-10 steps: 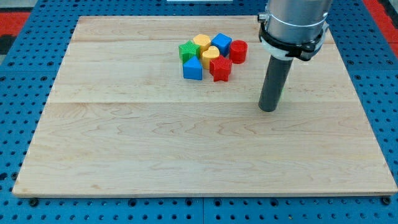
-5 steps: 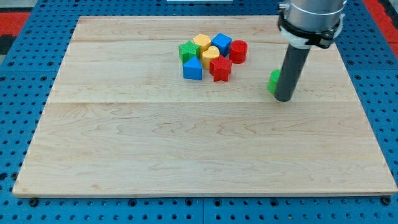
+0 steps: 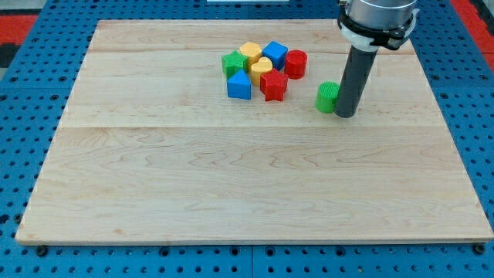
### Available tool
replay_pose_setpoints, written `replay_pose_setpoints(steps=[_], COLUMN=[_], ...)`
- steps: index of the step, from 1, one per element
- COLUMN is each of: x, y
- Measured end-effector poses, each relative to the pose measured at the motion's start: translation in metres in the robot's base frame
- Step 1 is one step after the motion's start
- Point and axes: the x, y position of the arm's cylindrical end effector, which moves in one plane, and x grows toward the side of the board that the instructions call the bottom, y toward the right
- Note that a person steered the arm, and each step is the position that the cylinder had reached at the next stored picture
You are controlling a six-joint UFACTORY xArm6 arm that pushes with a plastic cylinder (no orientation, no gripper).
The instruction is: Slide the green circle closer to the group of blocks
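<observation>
— Where's your small green plastic circle (image 3: 327,96)?

— On the pale wooden desk (image 3: 231,177), right of the block cluster (image 3: 263,68), touching my tip (image 3: 345,115). No pincer here, so no jaw state. It looks light and slippery; push its right side squarely.

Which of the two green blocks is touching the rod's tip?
The green circle, alone at the view's right, sits against my tip on its left side. The other green block lies in the cluster, far from it.

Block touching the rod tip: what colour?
Green: the green circle sits against my tip on its view's-left side, clearest in the camera view.
</observation>
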Motion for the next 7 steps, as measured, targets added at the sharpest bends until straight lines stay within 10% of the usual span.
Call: replay_pose_setpoints(steps=[7], x=[-0.033], y=[0.002])
